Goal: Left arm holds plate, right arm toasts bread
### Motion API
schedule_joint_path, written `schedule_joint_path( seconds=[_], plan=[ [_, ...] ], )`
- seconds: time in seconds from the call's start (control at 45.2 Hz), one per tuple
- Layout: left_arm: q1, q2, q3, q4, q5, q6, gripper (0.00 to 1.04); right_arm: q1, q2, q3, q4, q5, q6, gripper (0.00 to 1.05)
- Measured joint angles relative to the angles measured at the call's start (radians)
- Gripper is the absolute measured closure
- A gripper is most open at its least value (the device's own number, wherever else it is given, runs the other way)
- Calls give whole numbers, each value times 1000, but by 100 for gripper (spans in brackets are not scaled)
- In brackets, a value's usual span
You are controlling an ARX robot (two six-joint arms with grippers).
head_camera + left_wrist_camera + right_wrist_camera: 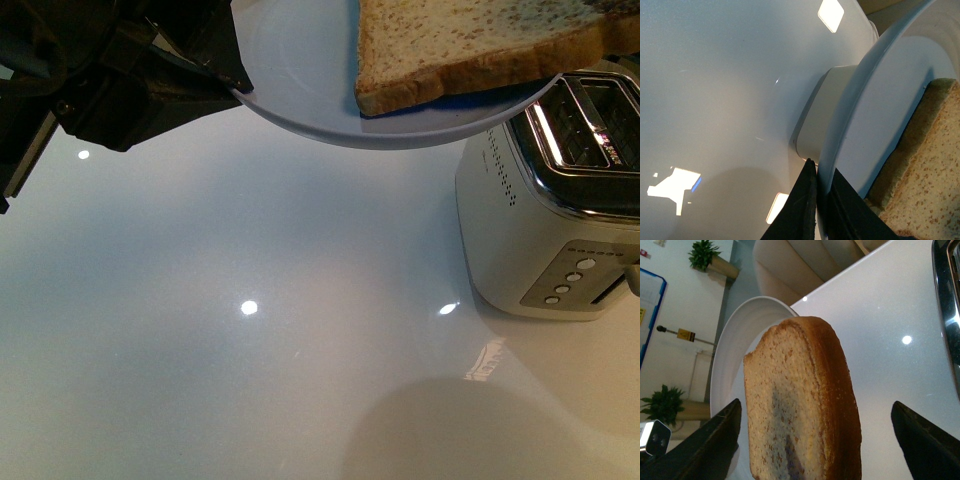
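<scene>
Starting at the left, we see the left gripper (pixel 228 82) clenched on the rim of the plate (pixel 300 60), one black finger above the rim and one below it in the left wrist view, so the plate hangs in the air over the glossy white table (pixel 250 380). We judge that a rim pinch gives little purchase on a stiff, smooth plate, so any push on the load could tip it. The bread (pixel 460 45) lies flat on the plate's right half, and its crust edge seems to reach past the rim toward the toaster (pixel 540 220). We take the slice to be light, soft and easily dented, so it wants a gentle pinch at the firmer crust rather than the crumb. In the right wrist view its long axis runs away from the camera, with the rounded top at the far end. The right gripper (pixel 815 407) is spread wide, one finger on either side of the slice and neither touching it. Farthest right, the toaster stands on the table just below the plate's edge, its chrome slots facing up.
</scene>
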Motion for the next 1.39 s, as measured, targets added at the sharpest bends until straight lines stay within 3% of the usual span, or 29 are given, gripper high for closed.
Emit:
schedule_joint_path(
  seconds=[0.111,0.265,0.508,0.752,0.928,1.127,1.393],
  plan=[
    [0,0,0,0,0,0,102,7,10,2,0,1,7,41],
    [0,0,0,0,0,0,102,11,11,3,0,2,16,60],
    [0,0,0,0,2,0,102,-8,-41,22,-34,-5,34,100],
    [0,0,0,0,2,0,102,-65,-163,116,-104,-3,15,101],
    [0,0,0,0,2,0,102,-116,-235,214,-179,147,-167,101],
    [0,0,0,0,3,0,102,-135,-217,188,-198,268,-373,101],
    [0,0,1,0,3,0,102,-143,-47,129,-88,364,-579,101]
  ],
)
